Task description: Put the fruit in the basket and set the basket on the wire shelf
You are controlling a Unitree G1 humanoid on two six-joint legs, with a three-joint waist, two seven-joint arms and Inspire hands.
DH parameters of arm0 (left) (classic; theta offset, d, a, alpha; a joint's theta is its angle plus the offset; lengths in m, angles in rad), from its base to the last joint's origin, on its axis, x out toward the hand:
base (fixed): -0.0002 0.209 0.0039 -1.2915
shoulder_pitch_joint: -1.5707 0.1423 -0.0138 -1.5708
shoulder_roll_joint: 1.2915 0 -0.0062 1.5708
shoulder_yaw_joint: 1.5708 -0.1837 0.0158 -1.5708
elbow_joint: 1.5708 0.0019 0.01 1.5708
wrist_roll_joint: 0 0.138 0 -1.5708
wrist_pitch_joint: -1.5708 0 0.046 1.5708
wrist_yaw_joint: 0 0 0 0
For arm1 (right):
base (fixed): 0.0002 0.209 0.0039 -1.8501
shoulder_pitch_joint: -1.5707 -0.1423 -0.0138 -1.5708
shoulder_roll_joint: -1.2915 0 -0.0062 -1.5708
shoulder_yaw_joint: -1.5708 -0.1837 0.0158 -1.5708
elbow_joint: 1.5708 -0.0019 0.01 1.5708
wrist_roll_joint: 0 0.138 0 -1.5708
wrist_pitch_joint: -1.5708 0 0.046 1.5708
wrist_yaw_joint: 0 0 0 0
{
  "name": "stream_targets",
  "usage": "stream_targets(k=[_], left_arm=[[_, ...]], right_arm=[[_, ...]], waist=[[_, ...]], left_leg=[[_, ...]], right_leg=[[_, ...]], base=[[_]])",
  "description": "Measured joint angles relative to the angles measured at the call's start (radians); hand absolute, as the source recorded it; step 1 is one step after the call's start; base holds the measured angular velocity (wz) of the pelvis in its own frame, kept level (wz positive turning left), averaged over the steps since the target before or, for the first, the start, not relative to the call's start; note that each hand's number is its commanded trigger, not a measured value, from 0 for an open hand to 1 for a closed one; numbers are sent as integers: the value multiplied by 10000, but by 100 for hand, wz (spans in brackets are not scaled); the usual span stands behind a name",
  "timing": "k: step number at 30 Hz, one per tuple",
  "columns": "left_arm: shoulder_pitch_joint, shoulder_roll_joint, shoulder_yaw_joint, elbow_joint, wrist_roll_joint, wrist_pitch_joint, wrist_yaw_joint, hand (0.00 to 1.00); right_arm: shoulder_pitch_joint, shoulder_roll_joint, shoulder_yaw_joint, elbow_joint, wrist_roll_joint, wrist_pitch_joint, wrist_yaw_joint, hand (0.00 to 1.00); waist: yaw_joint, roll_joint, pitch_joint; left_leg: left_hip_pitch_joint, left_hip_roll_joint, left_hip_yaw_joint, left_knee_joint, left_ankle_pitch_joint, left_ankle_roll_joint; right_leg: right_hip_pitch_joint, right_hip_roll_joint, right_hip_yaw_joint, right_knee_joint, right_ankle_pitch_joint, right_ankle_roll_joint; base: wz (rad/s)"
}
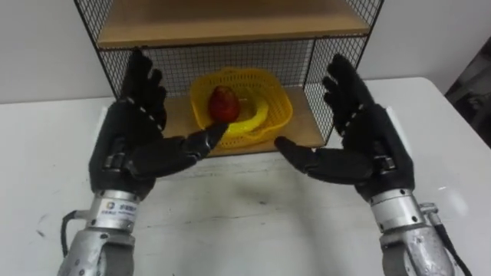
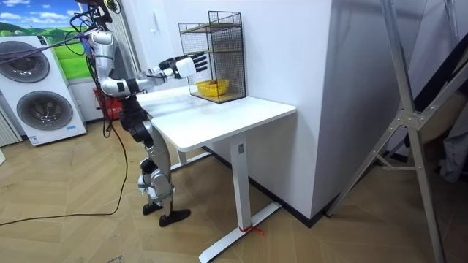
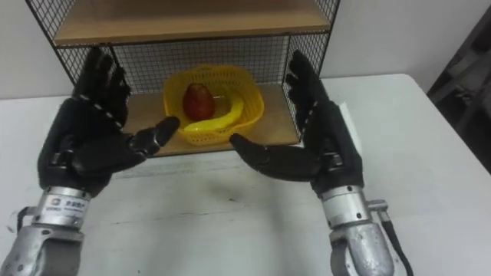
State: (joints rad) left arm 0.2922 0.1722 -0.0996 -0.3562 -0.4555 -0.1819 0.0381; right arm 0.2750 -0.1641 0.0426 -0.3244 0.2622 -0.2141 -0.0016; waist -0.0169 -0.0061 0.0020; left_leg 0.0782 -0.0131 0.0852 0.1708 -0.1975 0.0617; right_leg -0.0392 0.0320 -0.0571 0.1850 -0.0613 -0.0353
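Nearest, the left hand [image 1: 132,142] and the right hand [image 1: 370,147] are raised over the white table [image 1: 230,222]. The palms face each other, the fingers are straight and spread, and the thumbs point inward. Neither hand holds anything.

From the gap between the thumbs, the yellow basket [image 1: 281,106] lies dead ahead at twelve o'clock. Seen from the basket, the left hand sits at about eight o'clock and the right at about four. The left thumb tip looks slightly nearer the front rim, though the two are close to even.

The basket rests on the lower wooden board of the wire shelf [image 1: 314,65], apart from both hands. Its wider span runs nine to three. Inside it, the red apple [image 1: 223,103] sits toward ten o'clock, and the banana [image 1: 255,116] curves from about seven to one beside it.

So the task looks all but done. I judge the next move to be a straight pull back toward six o'clock, keeping the thumbs clear of the rim and the mesh sides.

In the room view the robot stands at the table's edge on the room view's left. The shelf backs against a white wall, and washing machines [image 2: 40,102] stand behind the robot on a wooden floor.
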Motion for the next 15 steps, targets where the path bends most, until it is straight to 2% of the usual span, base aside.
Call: stream_targets(k=[3, 6, 7, 9, 10, 11, 12, 13, 14, 15], left_arm=[[113, 20, 610, -23, 1670, 3, 570, 0], [219, 155, 1243, -31, 2811, 16, 1200, 0], [268, 412, 1594, -56, 3276, 16, 1675, 0], [286, 791, 2282, -149, 3948, 16, 2251, 0], [349, 981, 2953, -622, 4260, 11, 2576, 0], [291, 1101, 3869, -1504, 4260, -244, 3216, 0], [212, 1269, 4404, -1898, 4174, -575, 3755, 0], [75, 1719, 5630, -2411, 3732, -1511, 4945, 0], [-5, 2106, 6936, -2598, 3689, -2311, 5850, 0], [22, 2237, 7510, -2593, 3699, -2609, 6226, 0]], right_arm=[[223, -45, -1388, -584, -501, -782, -1244, 0], [238, -72, -2390, -856, -1229, -1269, -2412, 0], [239, -223, -2810, -942, -1613, -1543, -3093, 0], [227, -524, -3408, -1232, -2084, -1787, -4042, 0], [221, -747, -3984, -1365, -2380, -1981, -4601, 0], [164, -1115, -4723, -1383, -2518, -2119, -5117, 0], [111, -1393, -5073, -1382, -2496, -2135, -5440, 0], [74, -1942, -5732, -1366, -2411, -2172, -6088, 0], [60, -2212, -6354, -1298, -2594, -2216, -6713, 0], [58, -2265, -6658, -1268, -2720, -2235, -7018, 0]], waist=[[55, 62, 29], [225, 134, 29], [352, 167, 18], [570, 227, 14], [678, 229, 5], [813, 220, -4], [820, 235, -9], [766, 297, -22], [753, 370, -77], [741, 385, -87]], left_leg=[[-37, 19, 28, 8, -16, -23], [-143, 71, 136, 58, -32, -62], [-214, 114, 215, 129, -57, -97], [-402, 176, 256, 204, -107, -157], [-517, 214, 238, 235, -116, -181], [-609, 223, 196, 276, -116, -199], [-664, 228, 172, 293, -109, -210], [-687, 222, 66, 313, -98, -220], [-674, 202, -28, 293, -81, -226], [-651, 189, -56, 274, -60, -226]], right_leg=[[-44, 48, 42, -14, 45, -52], [-184, 87, 60, 3, 131, -107], [-269, 127, 96, -1, 151, -135], [-416, 206, 204, -1, 175, -179], [-531, 229, 211, 2, 175, -211], [-641, 214, 201, 16, 163, -237], [-676, 190, 133, 15, 160, -243], [-683, 135, -36, 13, 141, -265], [-659, 103, -99, 26, 90, -268], [-643, 85, -121, 41, 68, -261]], base=[[-7], [-16], [-23], [-13], [3], [9], [21], [29], [28], [25]])
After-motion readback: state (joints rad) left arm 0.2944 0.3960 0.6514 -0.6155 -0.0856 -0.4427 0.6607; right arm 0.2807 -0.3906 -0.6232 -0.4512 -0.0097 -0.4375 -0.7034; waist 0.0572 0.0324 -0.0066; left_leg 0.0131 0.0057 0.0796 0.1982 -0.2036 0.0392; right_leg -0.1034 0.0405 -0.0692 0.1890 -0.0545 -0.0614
